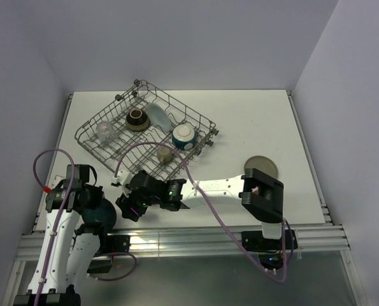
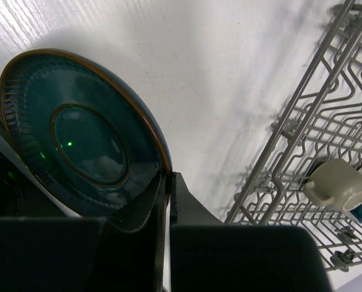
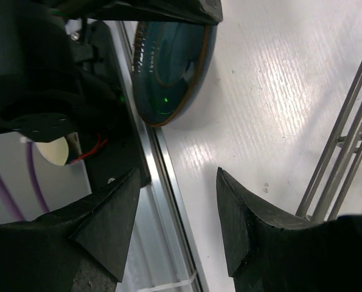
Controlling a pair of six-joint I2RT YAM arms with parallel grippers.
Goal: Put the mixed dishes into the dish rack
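**Gripping the teal dish at the worktop's near-left corner**

The left claw [image 2: 168,182] is pinched almost shut on the rim of the dark teal dish [image 2: 83,140]. The dish is held tilted at about 7 o'clock on the worktop [image 1: 253,121], close to the front rail [image 3: 168,201]. The right claw [image 3: 177,182] stretches across with its jaws parted and nothing between them, just at 3 o'clock of the dish. The dish rack [image 1: 122,131] sits at 11 o'clock and carries a glass [image 1: 105,132], brown bowl [image 1: 136,118], pale blue plate [image 1: 157,115], cream bowl [image 1: 184,136] and mug [image 1: 164,155]. A saucer [image 1: 261,167] lies alone at 4 o'clock.
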